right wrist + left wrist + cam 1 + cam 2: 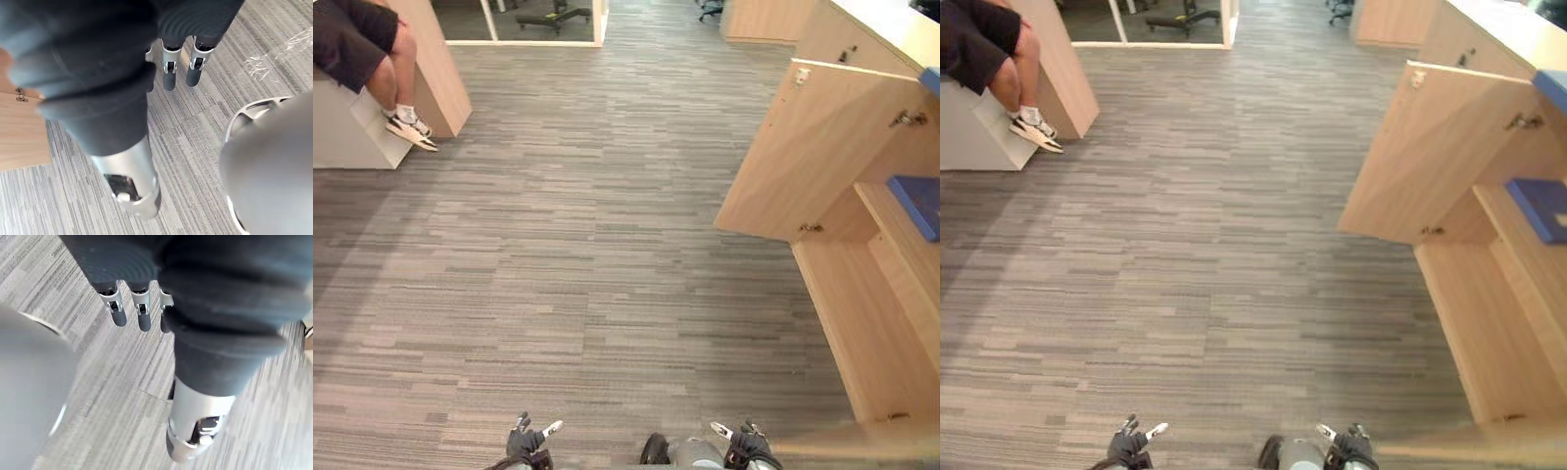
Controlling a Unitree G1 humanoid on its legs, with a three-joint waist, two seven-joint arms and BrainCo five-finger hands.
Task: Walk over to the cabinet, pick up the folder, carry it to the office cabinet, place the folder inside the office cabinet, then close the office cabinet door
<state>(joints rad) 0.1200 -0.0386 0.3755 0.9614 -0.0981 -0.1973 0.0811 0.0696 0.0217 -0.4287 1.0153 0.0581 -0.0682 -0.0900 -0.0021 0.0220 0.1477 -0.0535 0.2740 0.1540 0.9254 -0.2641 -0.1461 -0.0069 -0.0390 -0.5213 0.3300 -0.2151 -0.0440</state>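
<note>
Blue folder (917,203): lies flat on the middle shelf inside the office cabinet (862,323), at the right edge of the frame. Part of it is cut off by the frame edge. A second blue item (930,79) sits higher up at the same edge, too cropped to identify.

Cabinet door (813,147): open, light wood, swung out to the left over the carpet (587,255). Two metal hinges show on its inner side, an upper one (908,118) and a lower one (811,227). The compartment under the folder's shelf shows bare wood.

Left hand (524,443): low at the bottom edge, left of centre. In the left wrist view its fingers (119,313) hang straight over the carpet with the thumb out, holding nothing.

Right hand (746,447): low at the bottom edge, right of centre, near the cabinet's lower front corner. In the right wrist view its fingers (169,73) are straight and relaxed, holding nothing.

Both hands are well apart from the folder.

Surroundings: the carpet between the hands and the cabinet opening carries nothing. Upper left: a person (372,49) sits on a pale block (342,132), one shoe (411,127) against it, and a wooden unit (438,73) stands just beside. Top centre: a white-framed partition (524,41) with a chair base (553,15) behind it. Top right: another wooden unit (764,20).
</note>
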